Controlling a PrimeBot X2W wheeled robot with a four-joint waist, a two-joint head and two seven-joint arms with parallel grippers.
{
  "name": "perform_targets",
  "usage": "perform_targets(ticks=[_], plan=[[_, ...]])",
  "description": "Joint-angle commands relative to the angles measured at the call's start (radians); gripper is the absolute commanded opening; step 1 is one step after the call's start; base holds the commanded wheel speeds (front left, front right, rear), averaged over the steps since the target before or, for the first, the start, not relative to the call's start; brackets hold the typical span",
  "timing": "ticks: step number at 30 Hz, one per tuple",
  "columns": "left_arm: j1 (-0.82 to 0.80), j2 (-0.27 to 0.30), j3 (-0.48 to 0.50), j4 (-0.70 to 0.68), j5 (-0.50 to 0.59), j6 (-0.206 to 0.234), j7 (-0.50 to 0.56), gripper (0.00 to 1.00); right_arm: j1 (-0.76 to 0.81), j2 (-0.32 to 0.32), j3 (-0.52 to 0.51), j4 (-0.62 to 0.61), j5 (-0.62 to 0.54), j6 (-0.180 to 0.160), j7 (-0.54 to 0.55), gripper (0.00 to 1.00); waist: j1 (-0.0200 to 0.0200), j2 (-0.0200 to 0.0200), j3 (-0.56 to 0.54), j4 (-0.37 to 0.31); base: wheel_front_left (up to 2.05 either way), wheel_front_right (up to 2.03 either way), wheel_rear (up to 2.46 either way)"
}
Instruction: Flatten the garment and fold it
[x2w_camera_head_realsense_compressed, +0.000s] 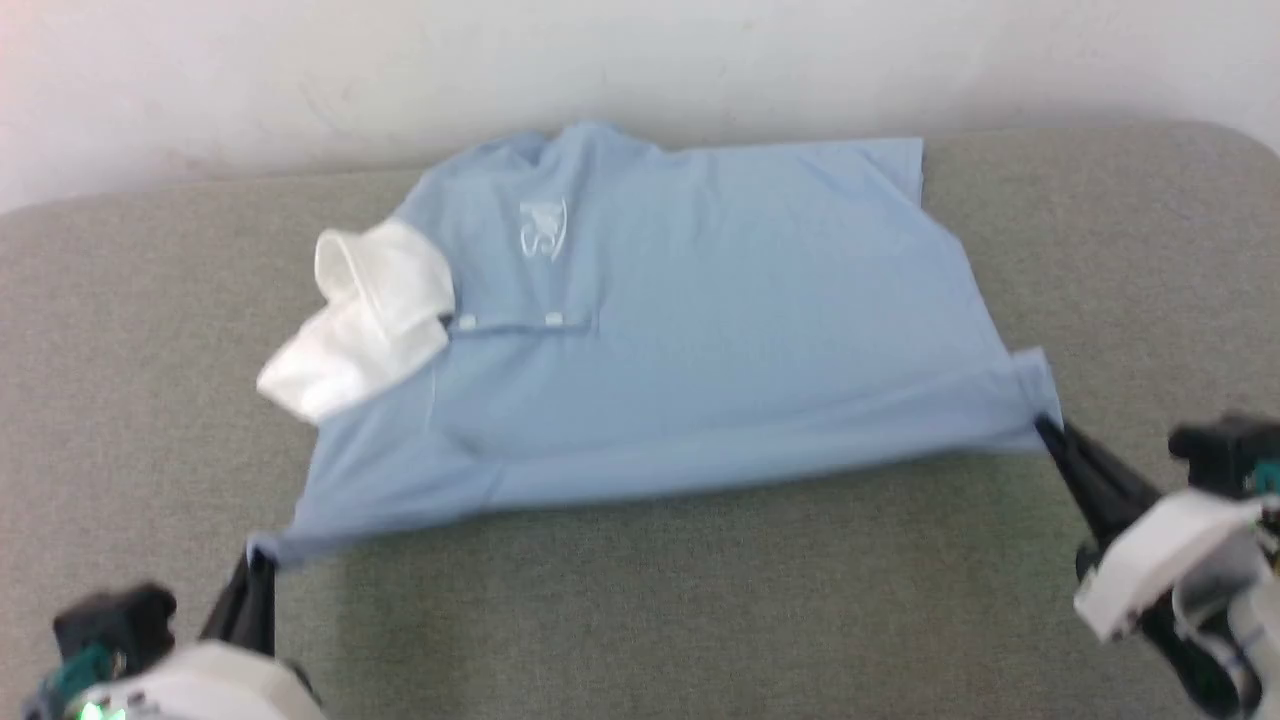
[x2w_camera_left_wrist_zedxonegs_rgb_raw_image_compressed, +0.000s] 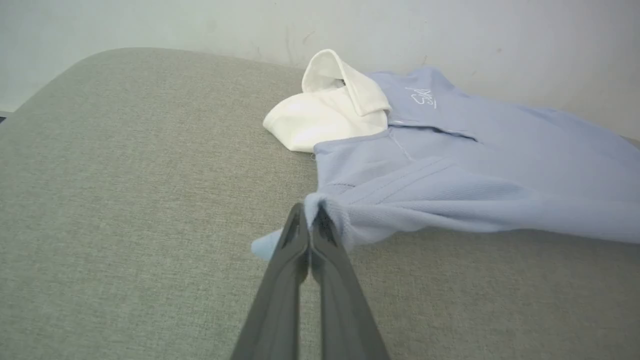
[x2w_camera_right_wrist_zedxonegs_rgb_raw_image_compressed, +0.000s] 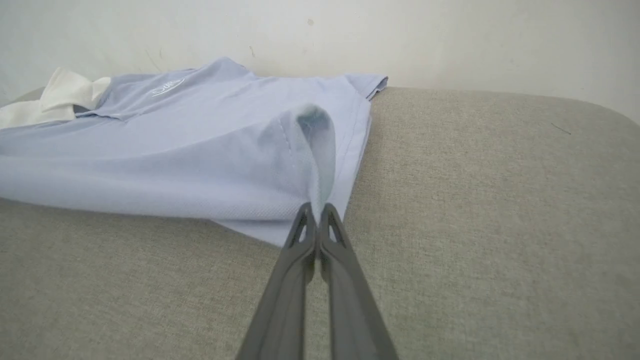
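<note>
Head cam: the shirt lies spread over the middle of the grey bench. Its white collar is flopped out toward the left of the frame and the logo sits near the top, close to the wall. My left fingers at lower left are pinched tight on the shirt's bottom-left corner. My right fingers at the right edge are clamped the same way on the bottom-right corner.

Left wrist cam: the left fingers come up from bottom center, closed with a fold of blue cloth squeezed between the tips. The shirt runs off to the right, and that stretched edge looks lifted a bit off the bench. The collar is bunched up at top center.

Right wrist cam: the right fingers are closed on a hemmed corner that stands up in a little loop. The rest of the shirt fills the upper left.
</note>
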Motion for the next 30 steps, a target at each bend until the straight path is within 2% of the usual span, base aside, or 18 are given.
perform_targets(ticks=[1,7,12,15,18,21,30], plan=[[0.029,0.009,0.009,-0.024,0.001,0.018,0.011,0.0,0.032,0.008,-0.023,-0.014,-0.013,-0.002,0.007,0.0,0.0004,0.0,-0.023,0.001,0.0,0.0,0.0],[0.203,0.016,0.012,-0.183,-0.018,0.084,0.127,0.0,0.268,0.089,-0.221,-0.159,-0.109,-0.002,0.079,0.0,0.0004,0.0,-0.046,0.02,0.0,0.0,0.0],[0.277,0.042,0.022,-0.266,-0.029,0.115,0.206,0.0,0.44,0.195,-0.373,-0.301,-0.177,-0.002,0.172,0.0,0.0004,0.0,-0.045,0.031,0.0,0.0,0.0],[0.263,0.058,0.038,-0.3,-0.025,0.12,0.213,0.0,0.487,0.245,-0.437,-0.375,-0.217,-0.002,0.22,0.0,0.0004,0.0,-0.034,0.028,0.0,0.0,0.0],[0.188,0.069,0.032,-0.291,-0.027,0.097,0.207,0.0,0.468,0.273,-0.464,-0.41,-0.24,-0.002,0.259,0.0,0.0004,0.0,-0.016,0.023,0.0,0.0,0.0],[0.062,0.076,0.023,-0.235,-0.028,0.061,0.184,0.0,0.4,0.273,-0.461,-0.403,-0.261,-0.002,0.287,0.0,0.0004,0.0,0.014,0.016,0.0,0.0,0.0],[-0.325,0.058,-0.046,0.073,-0.036,-0.063,0.117,0.0,0.139,0.245,-0.377,-0.244,-0.269,-0.002,0.324,0.0,0.0004,0.0,0.106,-0.001,0.0,0.0,0.0]])
